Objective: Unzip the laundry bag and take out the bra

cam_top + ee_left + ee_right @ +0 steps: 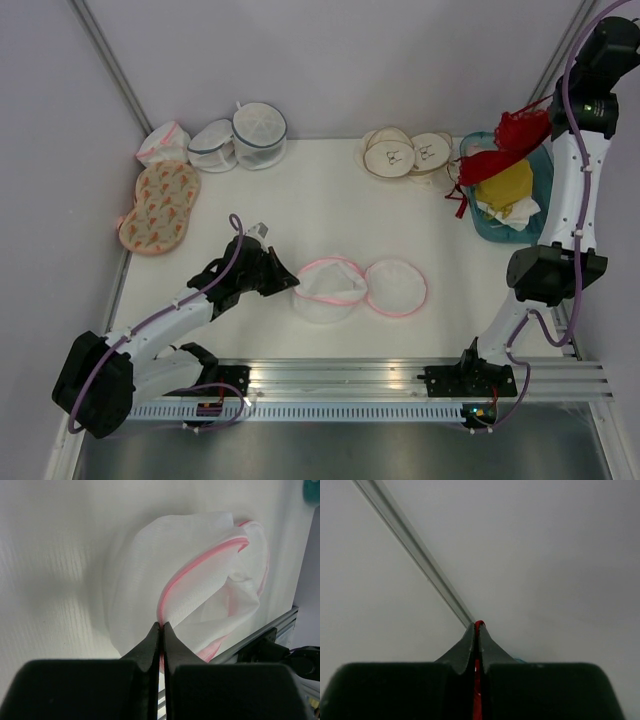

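So the laundry bag (345, 288) sits on the table (320, 200) close to the near edge, about midway along it. It's flopped open, with its two round mesh halves lying side by side. My left gripper (290, 281) is clamped tight on the pink zipper rim (200, 562) of the left half, pinching it right at the edge, and that half bulges up a bit from the surface. My right gripper (556, 104) is way up over the far right corner, squeezed shut on a red strap of the bra (505, 140). The bra dangles down over the teal basket (541, 215) at the right edge, well apart from the bag. Can't tell if its lower cup is touching the yellow stuff in there.
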`<move>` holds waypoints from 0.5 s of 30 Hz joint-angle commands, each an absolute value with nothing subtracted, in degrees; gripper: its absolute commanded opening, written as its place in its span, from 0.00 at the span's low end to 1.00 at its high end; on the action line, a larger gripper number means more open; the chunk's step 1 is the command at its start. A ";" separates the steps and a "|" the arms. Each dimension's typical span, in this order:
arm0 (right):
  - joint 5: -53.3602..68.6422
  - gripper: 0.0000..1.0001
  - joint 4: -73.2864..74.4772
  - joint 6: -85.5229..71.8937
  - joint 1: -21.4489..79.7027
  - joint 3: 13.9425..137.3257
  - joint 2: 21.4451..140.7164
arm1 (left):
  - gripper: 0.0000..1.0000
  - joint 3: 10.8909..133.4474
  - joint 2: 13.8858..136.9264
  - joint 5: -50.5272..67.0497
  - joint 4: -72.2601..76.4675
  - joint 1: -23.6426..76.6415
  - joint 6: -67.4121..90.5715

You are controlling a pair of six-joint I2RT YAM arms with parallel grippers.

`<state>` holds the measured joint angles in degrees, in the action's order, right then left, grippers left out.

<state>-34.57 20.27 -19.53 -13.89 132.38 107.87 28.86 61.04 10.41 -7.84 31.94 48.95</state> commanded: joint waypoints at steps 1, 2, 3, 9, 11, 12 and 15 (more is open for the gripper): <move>-38.14 0.00 13.80 -16.71 -14.24 137.53 107.14 | 0.02 32.25 61.26 11.07 -8.70 31.64 47.02; -38.14 0.00 13.97 -16.61 -14.59 138.59 107.49 | 0.02 32.52 61.35 11.16 -8.70 31.64 47.02; -38.06 0.01 13.80 -16.70 -15.11 139.47 108.10 | 0.02 32.52 61.43 11.08 -8.88 31.64 47.02; -37.62 0.00 8.54 -15.91 -16.70 141.59 107.93 | 0.02 34.19 62.40 11.78 -10.98 31.64 46.50; -37.88 0.00 5.82 -15.38 -16.79 141.68 107.32 | 0.02 34.28 62.32 11.87 -11.25 31.64 46.67; -38.14 0.00 5.28 -15.21 -17.14 142.11 107.40 | 0.02 34.45 62.31 11.95 -11.60 31.64 46.76; -38.23 0.00 3.87 -15.47 -18.27 143.88 108.37 | 0.02 34.72 62.40 12.04 -12.13 31.64 46.93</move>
<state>-37.39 9.37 -16.47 -17.23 140.51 108.62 32.32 62.26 10.74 -11.05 31.94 48.51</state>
